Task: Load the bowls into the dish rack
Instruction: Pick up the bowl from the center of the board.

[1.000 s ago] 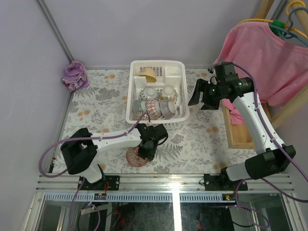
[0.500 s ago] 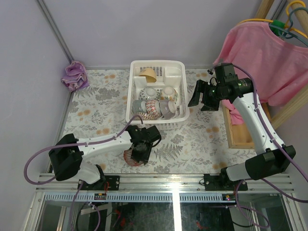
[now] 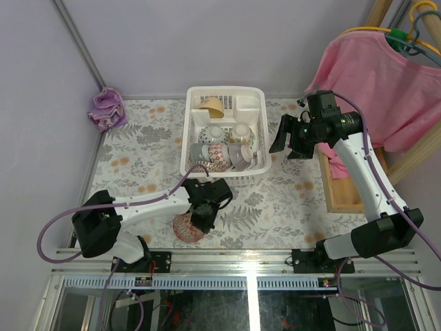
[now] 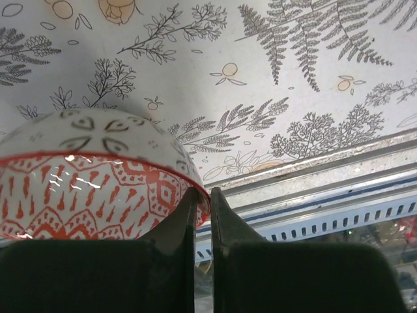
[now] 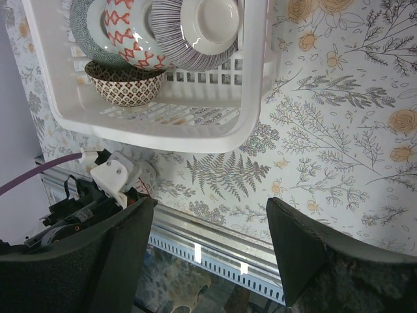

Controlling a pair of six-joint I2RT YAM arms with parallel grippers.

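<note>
Left fingers (image 4: 172, 254), closed, touch the red bowl (image 4: 91, 176) at its edge.

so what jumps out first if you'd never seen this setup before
The white dish rack at the back middle of the flowery table, already packed with patterned bowls standing on edge. Next, the lone red bowl at the near edge, with the left arm bent over it and its jaws closed on the rim. A bright pink shirt hangs at the far right.
</note>
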